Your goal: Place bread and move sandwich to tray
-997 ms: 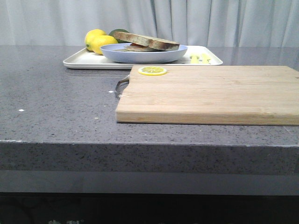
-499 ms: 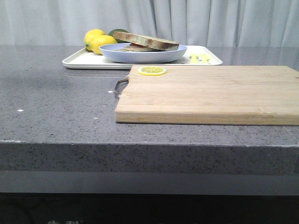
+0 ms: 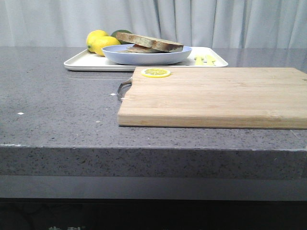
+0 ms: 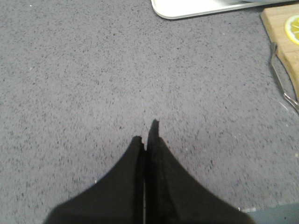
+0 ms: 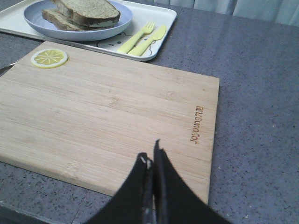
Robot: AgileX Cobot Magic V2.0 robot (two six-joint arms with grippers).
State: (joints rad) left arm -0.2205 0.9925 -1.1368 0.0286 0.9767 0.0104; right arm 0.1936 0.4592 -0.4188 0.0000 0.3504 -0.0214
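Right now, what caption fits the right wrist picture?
Shut gripper over the cutting board, sandwich plated on the tray beyond.

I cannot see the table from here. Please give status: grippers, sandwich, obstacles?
Left gripper shut, empty, over bare counter. Right gripper shut, empty, over cutting board. Sandwich on blue plate, plate on tray. Nothing in the way.

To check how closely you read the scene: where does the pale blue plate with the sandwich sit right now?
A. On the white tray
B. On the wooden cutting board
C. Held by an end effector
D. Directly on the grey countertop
A: the plate carrying the sandwich rests on the white tray, behind the cutting board, which bears only a lemon slice.
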